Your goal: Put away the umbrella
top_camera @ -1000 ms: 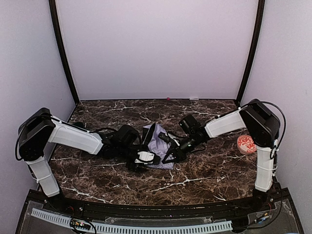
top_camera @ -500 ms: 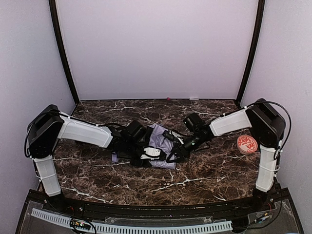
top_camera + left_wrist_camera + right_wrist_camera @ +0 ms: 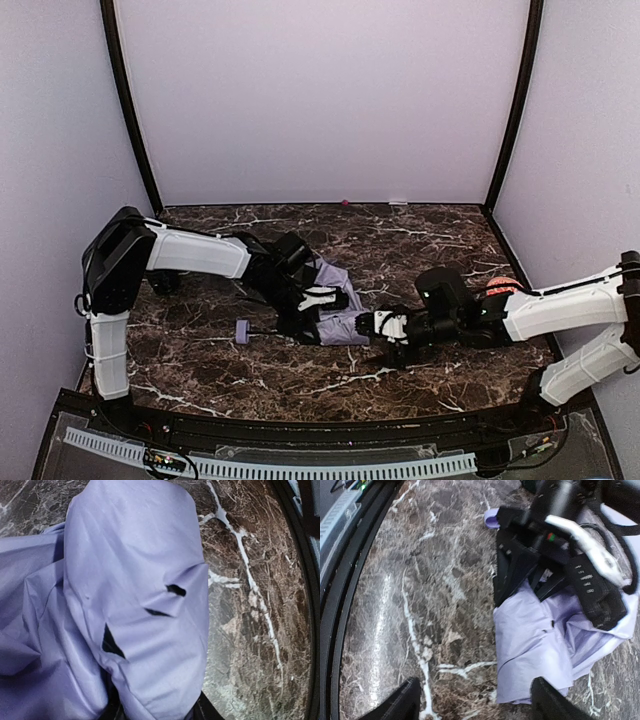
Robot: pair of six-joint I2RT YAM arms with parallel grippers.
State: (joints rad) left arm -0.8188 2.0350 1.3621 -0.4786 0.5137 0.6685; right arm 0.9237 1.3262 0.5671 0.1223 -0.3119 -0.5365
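Left wrist view is nearly filled with pale lavender cloth. My left gripper is pinched onto a fold of the umbrella. The fabric rises between my fingers and drapes over them, so only dark slivers of them show at the bottom edge of that view. A few small black gaps of lining open up in the creases.

Seen from my right wrist, that left gripper points tips-down into the cloth, with lavender bunched under it.

My right gripper stands wide, and its two dark fingertips frame bare marble with nothing between them. It hovers just beside the near-right end of the fabric, apart from it.

From the top external camera, the umbrella lies collapsed and rumpled around the middle of the table, a little left of centre. Its thin black shaft runs out toward the left edge and ends in the small lavender handle, which rests on the marble. My left arm reaches in from the left edge over the left side of the canopy. My right arm lies low, stretched in from the near-right corner.

A red-and-white patterned disc sits near the right edge, partly hidden behind my right forearm and well apart from the umbrella.
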